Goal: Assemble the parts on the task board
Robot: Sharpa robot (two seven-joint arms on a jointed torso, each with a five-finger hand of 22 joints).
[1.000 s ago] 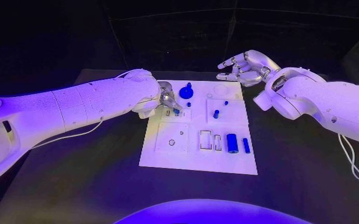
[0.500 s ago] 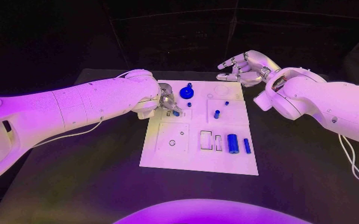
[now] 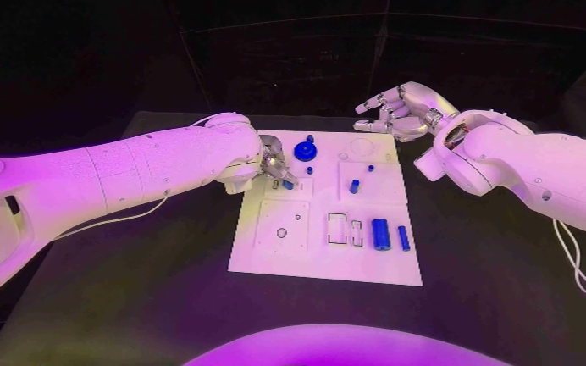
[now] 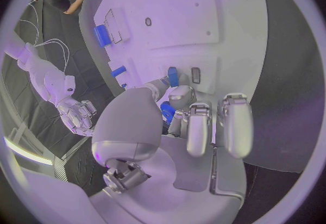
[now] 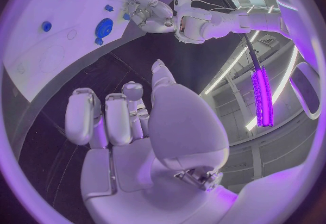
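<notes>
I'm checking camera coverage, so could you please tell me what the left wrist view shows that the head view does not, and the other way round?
Left wrist view alone: a close view of the slot beside a small blue part. Head view alone: the whole task board, with the blue disc at its far side. Both: the left hand low over the board with that small blue part at its fingertips, the right hand off beyond it, and the large blue cylinder.
</notes>
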